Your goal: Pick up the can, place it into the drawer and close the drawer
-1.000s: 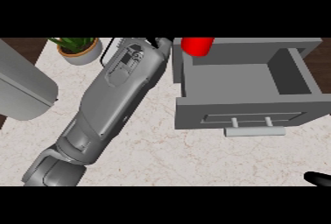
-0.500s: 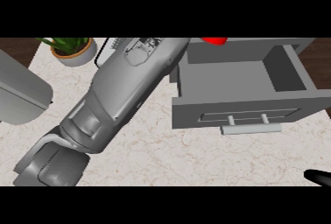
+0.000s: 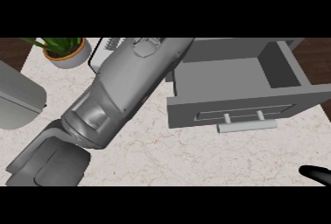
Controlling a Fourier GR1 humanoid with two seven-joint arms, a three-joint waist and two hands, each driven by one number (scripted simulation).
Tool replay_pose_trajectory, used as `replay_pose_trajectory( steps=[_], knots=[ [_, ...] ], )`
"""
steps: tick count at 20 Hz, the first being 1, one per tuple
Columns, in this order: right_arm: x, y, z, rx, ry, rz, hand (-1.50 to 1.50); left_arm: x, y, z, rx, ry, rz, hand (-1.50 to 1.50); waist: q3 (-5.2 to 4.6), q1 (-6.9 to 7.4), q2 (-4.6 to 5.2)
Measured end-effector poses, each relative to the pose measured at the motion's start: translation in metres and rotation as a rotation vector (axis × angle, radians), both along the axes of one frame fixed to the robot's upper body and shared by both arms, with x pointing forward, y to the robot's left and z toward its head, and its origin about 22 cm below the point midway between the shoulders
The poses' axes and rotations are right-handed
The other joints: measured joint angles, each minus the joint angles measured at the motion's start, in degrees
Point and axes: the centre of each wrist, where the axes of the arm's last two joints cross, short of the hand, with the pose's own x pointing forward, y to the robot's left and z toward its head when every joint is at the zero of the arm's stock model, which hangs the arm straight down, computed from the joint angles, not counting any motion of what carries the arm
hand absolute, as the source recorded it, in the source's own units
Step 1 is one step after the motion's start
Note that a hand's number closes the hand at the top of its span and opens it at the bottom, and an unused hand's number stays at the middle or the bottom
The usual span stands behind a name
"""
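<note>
The grey drawer (image 3: pixel 239 83) stands pulled open at the right, its inside bare, with a pale bar handle (image 3: pixel 247 126) on its front. My left forearm (image 3: pixel 123 96) runs from the lower left up to the top edge beside the drawer's left wall. Its hand is past the top edge and hidden. No can shows anywhere in the head view. Only a black fingertip of my right hand (image 3: pixel 317 174) pokes in at the lower right corner, away from the drawer.
A potted plant (image 3: pixel 65 51) stands at the back left. A large rounded grey object (image 3: pixel 18 105) lies at the left edge. A white item (image 3: pixel 107 47) is partly hidden behind my left forearm. Marble counter (image 3: pixel 194 153) spreads in front of the drawer.
The red can, seen above the drawer's back left corner earlier, has passed out of view over the top edge together with my left hand. The drawer now sits slightly further left in the view.
</note>
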Motion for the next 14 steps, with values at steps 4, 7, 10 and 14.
replay_pose_trajectory(
  steps=[4, 7, 10, 14],
  knots=[
    [0.004, 0.003, 0.007, -0.003, -0.003, 0.008, -1.50, 0.002, 0.000, -0.003, 0.007, -0.010, 0.059, -1.50, 0.00, -0.41, 0.13],
    [0.005, 0.001, 0.011, -0.016, -0.008, 0.006, -1.50, 0.003, 0.000, -0.003, 0.006, -0.017, 0.083, -1.50, 0.01, -0.76, 0.19],
    [0.007, 0.001, 0.016, -0.075, -0.020, 0.012, -1.50, 0.003, 0.000, -0.005, 0.001, -0.029, 0.110, -1.50, 0.01, -1.00, 0.31],
    [0.012, 0.004, 0.017, -0.151, -0.056, 0.035, -1.50, 0.003, -0.002, -0.001, -0.027, -0.025, 0.124, -1.50, 0.04, -1.18, 0.52]
  ],
)
